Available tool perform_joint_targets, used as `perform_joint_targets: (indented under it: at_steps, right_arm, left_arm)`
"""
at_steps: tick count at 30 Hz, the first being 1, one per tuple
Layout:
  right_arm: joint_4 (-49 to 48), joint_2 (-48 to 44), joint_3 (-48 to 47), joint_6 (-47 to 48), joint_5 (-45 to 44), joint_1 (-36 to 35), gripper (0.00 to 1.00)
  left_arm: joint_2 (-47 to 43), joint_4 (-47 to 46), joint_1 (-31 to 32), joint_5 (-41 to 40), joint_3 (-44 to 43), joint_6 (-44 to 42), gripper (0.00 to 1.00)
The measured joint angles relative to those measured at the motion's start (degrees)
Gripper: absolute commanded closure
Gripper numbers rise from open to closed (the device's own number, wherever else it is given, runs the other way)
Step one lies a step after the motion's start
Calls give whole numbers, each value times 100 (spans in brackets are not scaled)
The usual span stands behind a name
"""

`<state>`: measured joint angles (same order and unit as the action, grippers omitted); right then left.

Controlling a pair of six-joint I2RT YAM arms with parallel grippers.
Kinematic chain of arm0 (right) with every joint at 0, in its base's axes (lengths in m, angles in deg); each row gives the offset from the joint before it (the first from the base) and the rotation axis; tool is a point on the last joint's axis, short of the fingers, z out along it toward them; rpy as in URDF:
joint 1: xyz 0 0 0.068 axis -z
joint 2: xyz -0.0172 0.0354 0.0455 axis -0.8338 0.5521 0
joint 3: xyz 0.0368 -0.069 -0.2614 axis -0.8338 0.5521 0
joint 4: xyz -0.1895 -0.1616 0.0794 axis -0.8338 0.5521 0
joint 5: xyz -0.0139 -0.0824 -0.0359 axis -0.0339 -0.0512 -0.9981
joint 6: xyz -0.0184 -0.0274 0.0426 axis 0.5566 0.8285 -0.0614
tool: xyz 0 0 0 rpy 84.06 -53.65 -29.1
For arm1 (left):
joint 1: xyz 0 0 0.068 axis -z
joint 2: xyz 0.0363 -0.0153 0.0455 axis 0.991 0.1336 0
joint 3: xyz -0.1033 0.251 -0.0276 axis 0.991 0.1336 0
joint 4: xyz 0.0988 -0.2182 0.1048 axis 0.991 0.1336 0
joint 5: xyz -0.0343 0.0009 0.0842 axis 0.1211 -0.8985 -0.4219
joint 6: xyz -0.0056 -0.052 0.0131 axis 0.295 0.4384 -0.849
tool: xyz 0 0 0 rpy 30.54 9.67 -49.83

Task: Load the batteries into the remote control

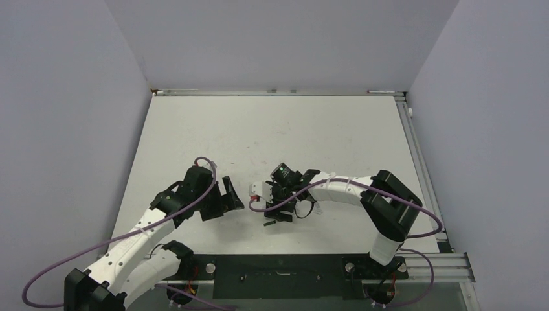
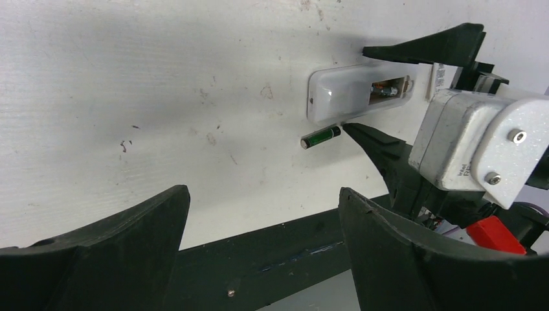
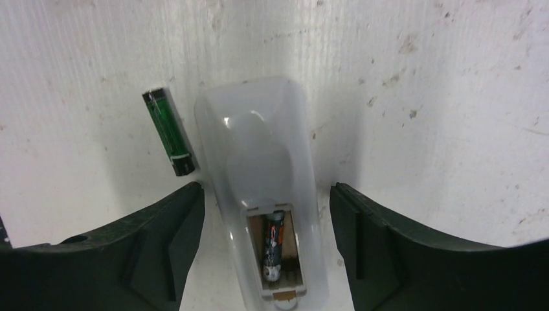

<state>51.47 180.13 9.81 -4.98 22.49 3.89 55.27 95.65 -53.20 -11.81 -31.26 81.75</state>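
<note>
The white remote control [image 3: 259, 155] lies on the table with its battery slot open and facing up. One battery [image 3: 273, 243] sits in the slot. A second dark green battery [image 3: 168, 139] lies loose on the table just on the near side of the remote. My right gripper [image 3: 265, 194] is open, with a finger on each side of the remote and touching neither. In the left wrist view the remote [image 2: 336, 94] and the loose battery [image 2: 320, 137] lie ahead. My left gripper [image 2: 262, 194] is open and empty, short of them. From above, the left gripper [image 1: 234, 194] faces the right gripper [image 1: 267, 201] across the remote [image 1: 257, 191].
The black base rail [image 1: 278, 269] runs along the table's near edge, close under my left fingers [image 2: 414, 259]. An aluminium rail [image 1: 414, 155] borders the right side. Grey walls enclose the table on three sides.
</note>
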Motion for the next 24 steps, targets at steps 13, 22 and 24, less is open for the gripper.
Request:
perform_joint_targets:
  at_steps: [13, 22, 24]
  right_arm:
    - [-688, 363, -227, -413, 103, -188, 90]
    - [-1084, 225, -142, -1106, -319, -31, 92]
    - [-1303, -22, -61, -1346, -466, 96, 92]
  left_arm:
    - [-55, 13, 0, 26, 0, 0, 17]
    - [-94, 164, -28, -20, -13, -2, 17]
    - [-94, 195, -39, -46, -46, -2, 17]
